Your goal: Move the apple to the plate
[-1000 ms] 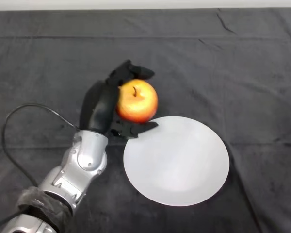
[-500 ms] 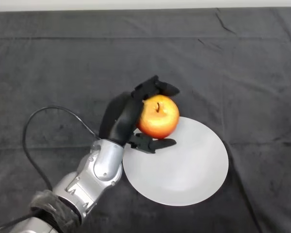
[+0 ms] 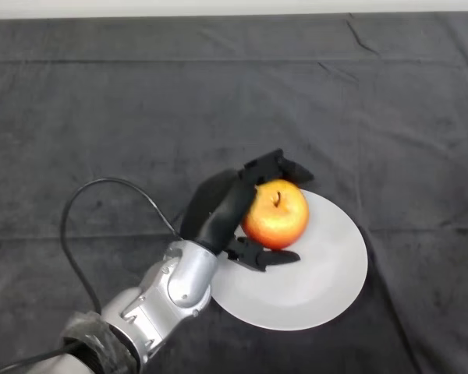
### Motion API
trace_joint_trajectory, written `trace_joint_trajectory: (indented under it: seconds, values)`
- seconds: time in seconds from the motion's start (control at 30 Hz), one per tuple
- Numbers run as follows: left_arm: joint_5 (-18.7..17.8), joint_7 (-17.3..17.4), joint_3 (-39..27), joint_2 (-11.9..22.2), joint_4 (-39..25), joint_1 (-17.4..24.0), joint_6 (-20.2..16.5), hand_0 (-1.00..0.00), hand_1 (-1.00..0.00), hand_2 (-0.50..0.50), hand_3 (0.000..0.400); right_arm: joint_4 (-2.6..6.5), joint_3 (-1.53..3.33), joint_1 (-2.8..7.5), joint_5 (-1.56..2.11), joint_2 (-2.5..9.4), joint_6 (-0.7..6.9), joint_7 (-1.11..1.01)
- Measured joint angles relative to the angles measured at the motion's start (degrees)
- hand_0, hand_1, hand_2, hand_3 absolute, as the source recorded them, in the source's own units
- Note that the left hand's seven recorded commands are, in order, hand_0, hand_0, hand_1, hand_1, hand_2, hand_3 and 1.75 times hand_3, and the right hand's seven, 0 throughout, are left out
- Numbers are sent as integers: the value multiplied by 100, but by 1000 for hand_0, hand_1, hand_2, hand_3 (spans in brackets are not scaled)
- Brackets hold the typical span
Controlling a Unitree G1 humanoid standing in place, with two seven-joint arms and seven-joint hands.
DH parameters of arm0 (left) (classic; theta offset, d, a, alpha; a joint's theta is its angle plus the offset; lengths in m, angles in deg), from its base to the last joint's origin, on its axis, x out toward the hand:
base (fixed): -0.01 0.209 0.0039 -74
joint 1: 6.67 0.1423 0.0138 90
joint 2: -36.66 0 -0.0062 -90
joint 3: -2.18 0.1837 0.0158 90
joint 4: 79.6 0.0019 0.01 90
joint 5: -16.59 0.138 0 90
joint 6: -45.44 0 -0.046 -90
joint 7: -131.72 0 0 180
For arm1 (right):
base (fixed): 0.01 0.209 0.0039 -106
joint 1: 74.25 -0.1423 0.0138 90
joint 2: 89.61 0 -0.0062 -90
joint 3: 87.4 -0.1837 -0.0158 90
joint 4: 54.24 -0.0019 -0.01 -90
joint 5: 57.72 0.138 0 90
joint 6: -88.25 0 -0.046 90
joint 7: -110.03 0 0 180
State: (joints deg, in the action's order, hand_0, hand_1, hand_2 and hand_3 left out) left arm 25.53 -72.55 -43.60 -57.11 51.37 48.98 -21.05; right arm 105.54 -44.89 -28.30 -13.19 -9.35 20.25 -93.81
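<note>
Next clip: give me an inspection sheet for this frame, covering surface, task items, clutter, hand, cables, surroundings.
Surface: table under a dark, creased cloth.
Task items: red-yellow apple, stem up, held over the left part of the white plate; whether it touches the plate cannot be told.
Clutter: nothing seen.
Hand: left hand curled round the apple, fingers above and thumb below.
Cables: a black one looping beside the arm.
Surroundings: pale strip along the top edge beyond the cloth.

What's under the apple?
The white plate lies beneath the apple, which the left hand grips. Whether the apple touches the plate is hidden.
</note>
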Motion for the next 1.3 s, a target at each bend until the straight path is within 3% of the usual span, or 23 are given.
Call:
trace_joint_trajectory:
  seconds: [0.27,0.3,0.37,0.4,0.43,0.5,0.53,0.97,1.3]
  values:
    - [-121,74,263,-7,81,-5,-53,-1000,-1000,0,400,0,0,0,0,0,0,0]
    - [-129,101,264,-6,89,-16,-55,-996,-910,-43,398,0,0,0,0,0,0,0]
    - [-165,118,266,-5,102,-29,-70,-824,-678,-73,329,0,0,0,0,0,0,0]
    - [-191,130,266,-6,105,-29,-87,-553,-227,-163,221,0,0,0,0,0,0,0]
    - [-209,143,266,-6,111,-31,-91,-451,-16,-218,180,0,0,0,0,0,0,0]
    - [-227,176,267,-6,139,-34,-95,-90,0,-45,36,0,0,0,0,0,0,0]
    - [-229,194,267,-5,148,-37,-100,0,0,0,0,0,0,0,0,0,0,0]
    - [-475,363,206,43,178,-106,-240,0,0,0,0,0,0,0,0,0,0,0]
    - [-547,306,-410,520,84,-106,-242,0,0,0,0,0,0,0,0,0,0,0]
